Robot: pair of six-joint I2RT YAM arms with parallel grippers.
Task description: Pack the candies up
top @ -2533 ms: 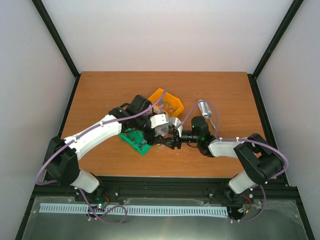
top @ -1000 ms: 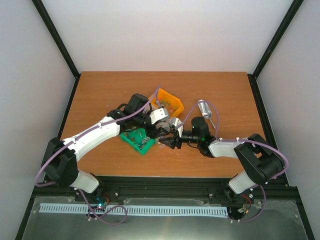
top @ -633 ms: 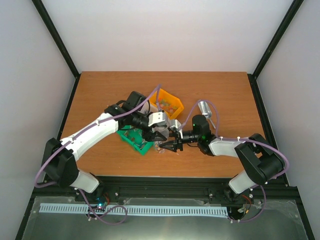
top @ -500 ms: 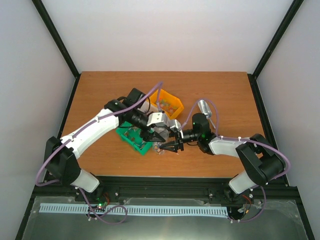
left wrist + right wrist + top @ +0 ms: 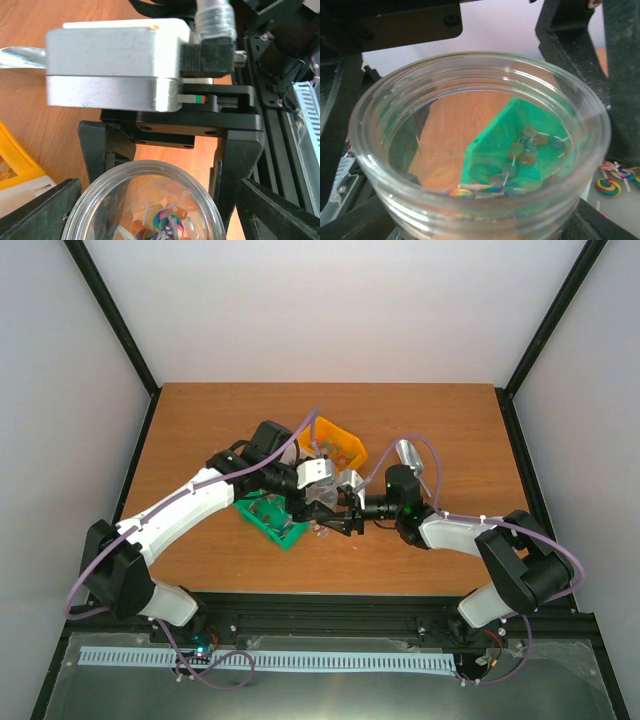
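Note:
A small clear jar (image 5: 329, 510) hangs over the table's middle, between both grippers. My right gripper (image 5: 346, 521) is shut on it; its black fingers (image 5: 102, 150) press the jar (image 5: 145, 200) from both sides. My left gripper (image 5: 160, 212) stands open around the jar, its fingers (image 5: 280, 210) a little off the glass. Candies (image 5: 170, 220), colourful swirl lollipops on white sticks, lie in the jar. In the right wrist view the jar (image 5: 480, 125) fills the frame, with my right gripper (image 5: 480, 222) at its base. More candies (image 5: 525, 150) show through the glass in the green bin (image 5: 490, 150).
The green bin (image 5: 268, 522) sits under my left wrist. An orange bin (image 5: 342, 445) lies behind the grippers, and a silver scoop (image 5: 408, 455) to their right. Loose swirl lollipops (image 5: 612, 185) lie at the right wrist view's right edge.
Both grippers and the jar have risen slightly. My left wrist has turned and now sits closer over the jar.

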